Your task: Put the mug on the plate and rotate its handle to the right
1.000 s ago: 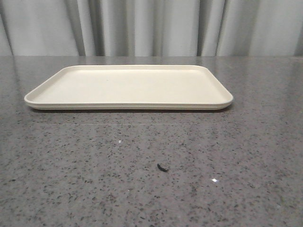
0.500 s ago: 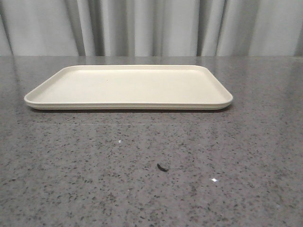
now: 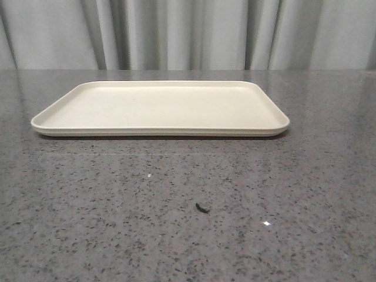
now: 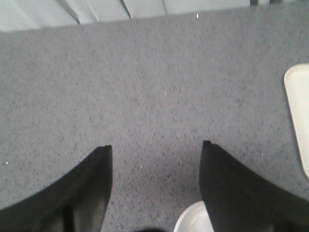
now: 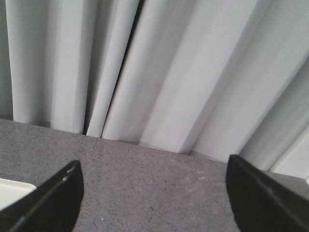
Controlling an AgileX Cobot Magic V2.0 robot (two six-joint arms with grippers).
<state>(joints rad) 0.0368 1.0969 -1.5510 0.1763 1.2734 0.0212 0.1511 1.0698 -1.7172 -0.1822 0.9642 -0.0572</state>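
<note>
Logged plate flat on table, long side toward robot, nothing on it. Judged set there, central and open, as landing spot within reach of either arm. Noted small dark speck on table nearer robot, well apart from plate; could not identify.

Found no arm and no mug in front view.

Left wrist view: left gripper spread wide, nothing between fingers, hanging above bare table. Caught curved white rim at edge of view, just beside one finger and partly hidden by it. Took it for mug, standing off plate on robot's left, out of front camera's field. Could not see handle, so could not tell its heading. Saw plate corner at far edge of same view, apart from rim.

Right wrist view: right gripper likewise wide apart and empty, aimed mostly at curtain, with sliver of plate near one finger. Judged parked clear of work.

Stage: task not yet begun; mug not on plate. Next move likely left arm lowering over rim. Risks: finger seemingly close to rim, so could nudge or tip mug; handle side unknown, so grasp could foul it.
</note>
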